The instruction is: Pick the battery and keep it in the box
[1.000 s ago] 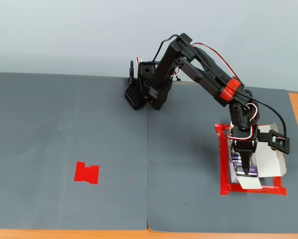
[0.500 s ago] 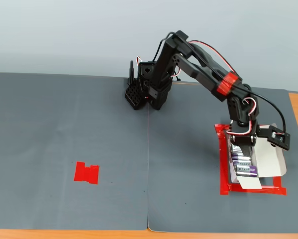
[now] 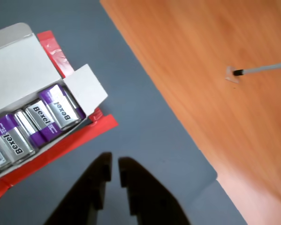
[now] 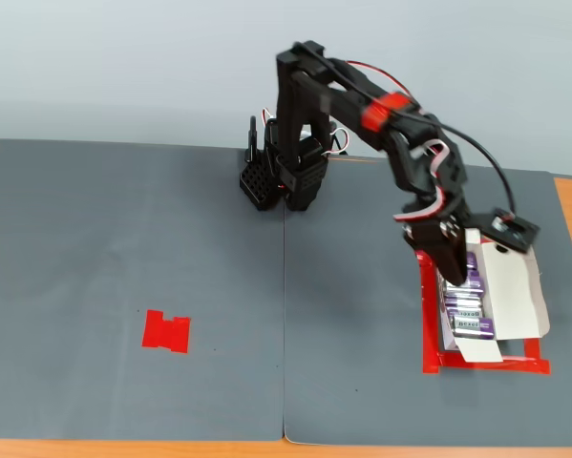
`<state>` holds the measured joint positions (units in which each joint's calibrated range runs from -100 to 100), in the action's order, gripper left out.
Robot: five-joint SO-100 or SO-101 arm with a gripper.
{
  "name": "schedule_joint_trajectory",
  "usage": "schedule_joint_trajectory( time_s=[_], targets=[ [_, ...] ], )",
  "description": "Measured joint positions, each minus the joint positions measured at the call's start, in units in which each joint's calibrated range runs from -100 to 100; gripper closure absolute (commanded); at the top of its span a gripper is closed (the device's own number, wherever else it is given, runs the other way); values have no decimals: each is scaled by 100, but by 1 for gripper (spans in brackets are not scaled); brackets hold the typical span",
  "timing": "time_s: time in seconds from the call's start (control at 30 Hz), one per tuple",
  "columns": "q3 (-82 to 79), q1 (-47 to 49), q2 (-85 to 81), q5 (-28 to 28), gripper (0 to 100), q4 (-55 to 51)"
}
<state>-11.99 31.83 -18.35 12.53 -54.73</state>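
Note:
The white box (image 3: 18,65) lies open at the left of the wrist view with its flaps folded out. Several purple and silver batteries (image 3: 60,108) labelled Bexel lie side by side in it. No loose battery shows outside the box. My gripper (image 3: 115,161) hangs over the grey mat just right of the box end; its black fingers are nearly together with nothing between them. In the fixed view the box (image 4: 517,291) sits at the right inside a red tape rectangle (image 4: 486,365), and the gripper (image 4: 450,275) is well above the box's left side.
A flat red tape patch (image 4: 166,331) lies bare on the left half of the grey mat (image 4: 171,239). Bare wooden table (image 3: 215,70) borders the mat, with a thin grey rod resting on it. The arm's base (image 4: 281,176) stands at the back centre.

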Motion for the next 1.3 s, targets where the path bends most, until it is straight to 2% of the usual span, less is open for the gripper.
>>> schedule_joint_trajectory(
  time_s=[0.5, 0.77, 1.0, 1.3],
  targets=[
    [-3278, -1651, -4129, 0, 98, 0],
    [-4607, -2454, -5811, -59, 98, 0],
    [-5658, -2756, -6856, -518, 98, 0],
    [-7086, -2786, -8037, -557, 98, 0]
  ],
)
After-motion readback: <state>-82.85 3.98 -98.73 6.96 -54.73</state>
